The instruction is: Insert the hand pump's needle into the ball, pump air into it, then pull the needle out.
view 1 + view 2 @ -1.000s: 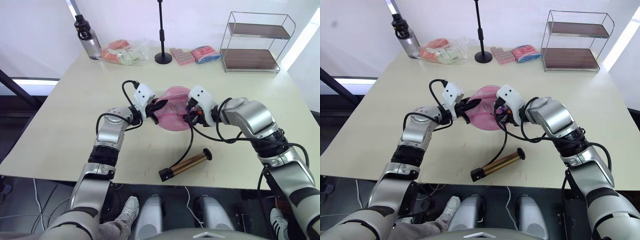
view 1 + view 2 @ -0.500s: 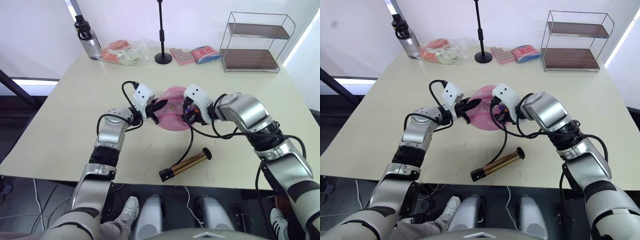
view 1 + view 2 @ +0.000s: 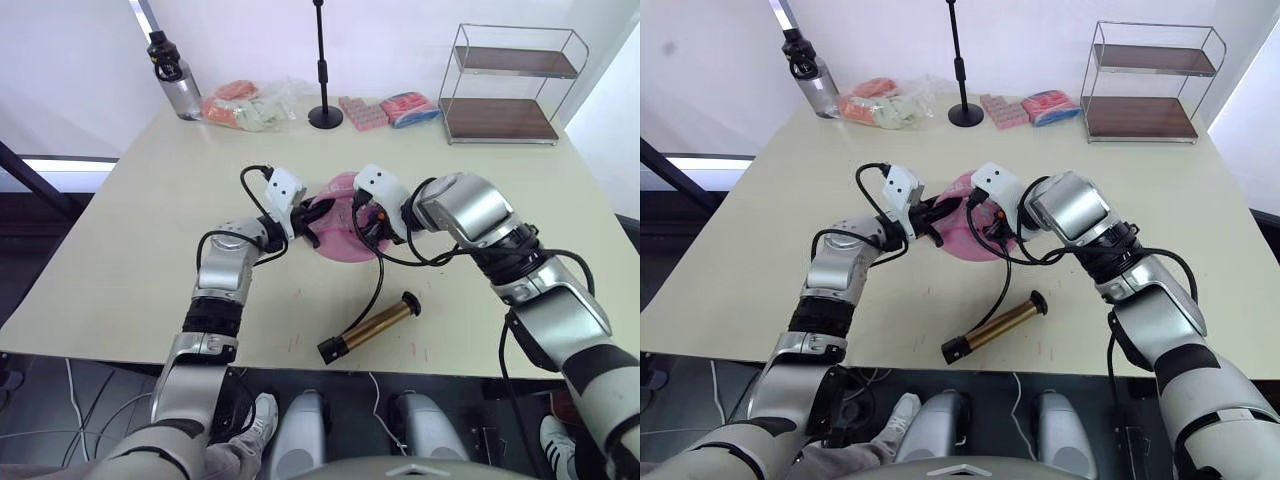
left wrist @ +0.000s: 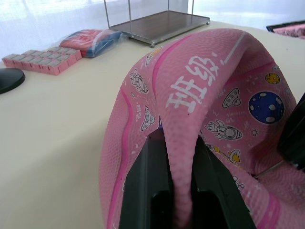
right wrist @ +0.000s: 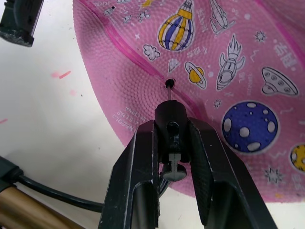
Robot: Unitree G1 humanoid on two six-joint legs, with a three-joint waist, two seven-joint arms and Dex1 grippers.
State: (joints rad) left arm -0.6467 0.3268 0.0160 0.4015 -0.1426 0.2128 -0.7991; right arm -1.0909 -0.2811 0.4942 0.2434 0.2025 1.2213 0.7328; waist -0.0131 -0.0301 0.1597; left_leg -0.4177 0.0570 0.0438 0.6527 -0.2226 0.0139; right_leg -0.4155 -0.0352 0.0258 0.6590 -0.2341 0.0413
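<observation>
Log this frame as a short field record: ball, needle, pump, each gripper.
ball: pink ball, deflated and folded, held above the table
needle: needle tip at the ball's valve hole
hand pump: hand pump lying on the table, nearer the robot than the ball, unheld
left gripper: left gripper pinching a fold of the ball
right gripper: right gripper clamping the needle's black fitting

Both arms bent inward over the table, wrists turned toward each other. Left gripper (image 4: 178, 191) pinched tight on a raised fold of the pink ball (image 4: 209, 105). Right gripper (image 5: 172, 157) clamped on the black fitting of the needle (image 5: 169, 93), needle tip at the ball's valve hole.
</observation>
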